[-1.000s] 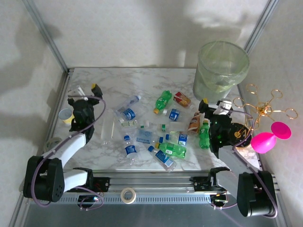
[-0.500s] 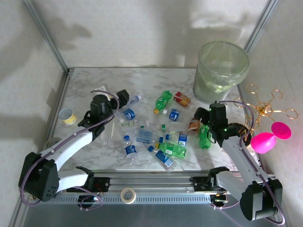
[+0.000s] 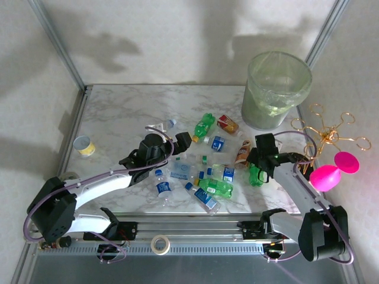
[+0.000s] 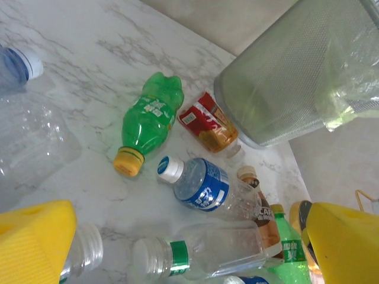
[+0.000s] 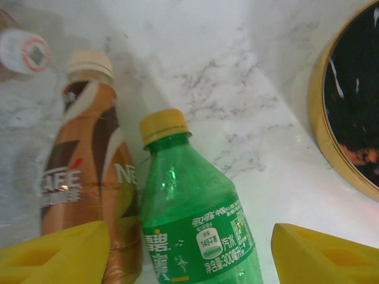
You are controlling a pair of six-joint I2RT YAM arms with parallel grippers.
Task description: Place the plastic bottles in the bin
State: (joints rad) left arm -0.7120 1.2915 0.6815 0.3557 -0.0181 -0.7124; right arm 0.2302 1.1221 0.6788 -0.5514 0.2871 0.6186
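While the right gripper (image 5: 190,251) is straddling a green bottle (image 5: 195,219), pads clear of both its sides, the left gripper (image 4: 189,239) is hovering wide open over scattered plastic bottles (image 3: 216,188). The bin (image 3: 260,109) is standing upright at the table (image 3: 118,112)'s far right.

I see cup (image 3: 84,146) nr table's (image 3: 118,112) left edge, tape roll (image 3: 159,243) below front edge, pink blobs (image 3: 328,177) off right edge.
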